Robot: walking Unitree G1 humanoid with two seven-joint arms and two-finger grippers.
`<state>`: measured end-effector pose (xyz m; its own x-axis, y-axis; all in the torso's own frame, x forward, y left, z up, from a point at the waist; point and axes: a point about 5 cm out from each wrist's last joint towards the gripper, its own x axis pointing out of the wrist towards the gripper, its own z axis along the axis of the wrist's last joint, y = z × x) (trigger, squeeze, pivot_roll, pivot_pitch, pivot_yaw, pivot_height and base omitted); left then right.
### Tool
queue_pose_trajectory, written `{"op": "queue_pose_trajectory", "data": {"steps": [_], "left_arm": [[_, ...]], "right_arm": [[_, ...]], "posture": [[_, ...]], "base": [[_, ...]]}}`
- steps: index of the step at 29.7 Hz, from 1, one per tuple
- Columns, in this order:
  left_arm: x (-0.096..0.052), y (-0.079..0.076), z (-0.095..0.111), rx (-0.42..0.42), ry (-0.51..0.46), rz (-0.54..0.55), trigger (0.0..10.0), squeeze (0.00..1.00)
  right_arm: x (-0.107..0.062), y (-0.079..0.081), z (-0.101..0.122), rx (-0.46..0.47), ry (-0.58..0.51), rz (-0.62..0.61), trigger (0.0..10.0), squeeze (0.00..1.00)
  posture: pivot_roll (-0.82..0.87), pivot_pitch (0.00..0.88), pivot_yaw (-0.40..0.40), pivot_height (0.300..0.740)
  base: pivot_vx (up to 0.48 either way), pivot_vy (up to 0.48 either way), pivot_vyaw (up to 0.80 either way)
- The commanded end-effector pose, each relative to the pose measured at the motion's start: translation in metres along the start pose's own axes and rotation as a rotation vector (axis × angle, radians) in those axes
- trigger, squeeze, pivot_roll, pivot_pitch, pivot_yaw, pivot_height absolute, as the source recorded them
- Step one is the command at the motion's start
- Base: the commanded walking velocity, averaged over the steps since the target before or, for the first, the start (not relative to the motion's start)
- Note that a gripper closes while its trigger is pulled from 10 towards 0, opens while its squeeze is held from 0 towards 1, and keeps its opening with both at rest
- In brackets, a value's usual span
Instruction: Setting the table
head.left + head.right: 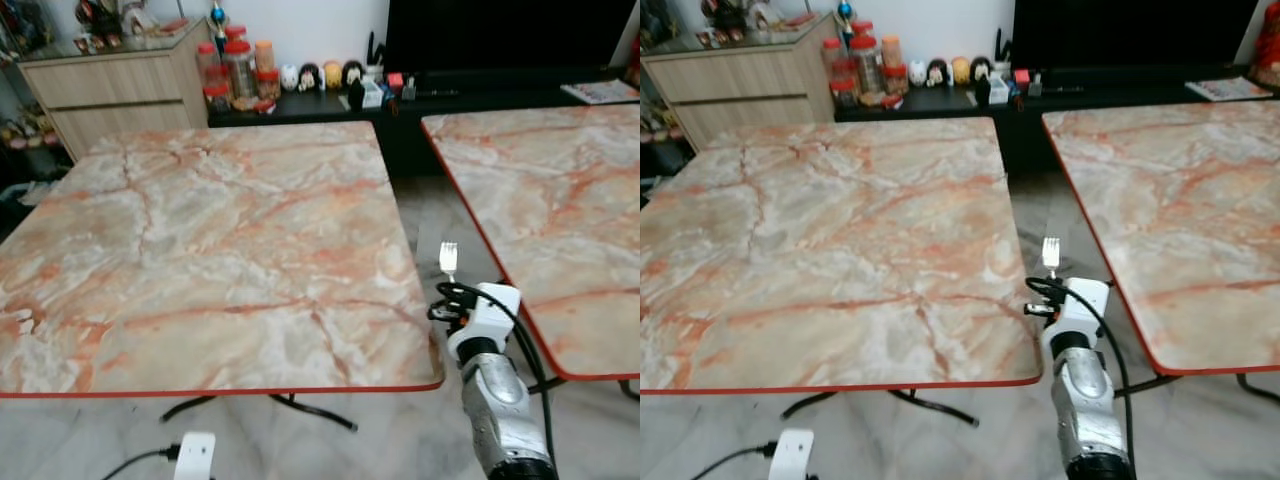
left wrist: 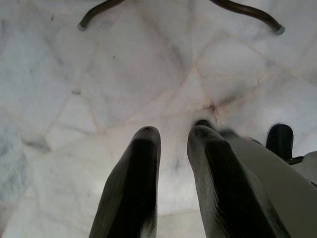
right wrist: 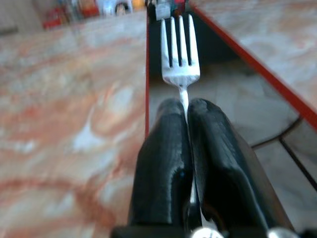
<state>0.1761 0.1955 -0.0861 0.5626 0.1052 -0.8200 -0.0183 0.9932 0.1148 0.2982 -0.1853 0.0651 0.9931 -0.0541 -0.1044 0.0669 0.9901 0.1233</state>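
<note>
The right gripper (image 3: pixel 187 111) is clamping a silver fork (image 3: pixel 179 49) by its handle, tines pointing forward and up, and is holding it in the gap between the two marble-patterned tables, just beside the red edge of the left table (image 1: pixel 220 240). The step in hand looks like carrying the fork to its place, and the next move is calling for a lift over that red edge and a flat lay-down. The fork's handle is lying hidden between the fingers, while the left gripper (image 2: pixel 173 163) is hanging idle over the floor, fingers slightly parted and holding nothing.

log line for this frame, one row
step: carrying fork | right gripper: shut on fork, in gap between tables | left gripper: open, idle over floor | near table: bare
</note>
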Motion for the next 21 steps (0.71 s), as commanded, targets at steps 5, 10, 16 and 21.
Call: {"op": "queue_pose_trajectory", "data": {"steps": [5,10,16,21], "left_arm": [[-0.001,0.005,-0.002,0.001,0.003,0.015,10.0,0.00],[0.000,0.005,-0.002,0.000,0.003,0.013,10.0,0.00],[-0.001,0.005,-0.002,0.001,0.004,0.013,10.0,0.00],[0.000,0.004,-0.001,-0.001,0.001,0.009,10.0,0.00]], "right_arm": [[0.002,0.005,0.003,0.008,-0.017,0.001,10.0,0.00],[0.002,-0.006,0.004,-0.004,-0.027,-0.070,10.0,0.00],[0.000,-0.021,0.004,0.002,-0.038,-0.167,10.0,0.00],[-0.007,-0.034,-0.009,-0.020,0.012,-0.243,10.0,0.00]], "posture": [[-0.04,0.000,0.025,0.740],[-0.04,0.000,0.024,0.740],[-0.05,0.000,0.025,0.740],[-0.04,0.000,0.023,0.740]], "base": [[0.000,0.000,0.00],[0.000,0.000,0.00],[0.000,0.000,0.00],[0.000,0.000,0.00]]}}
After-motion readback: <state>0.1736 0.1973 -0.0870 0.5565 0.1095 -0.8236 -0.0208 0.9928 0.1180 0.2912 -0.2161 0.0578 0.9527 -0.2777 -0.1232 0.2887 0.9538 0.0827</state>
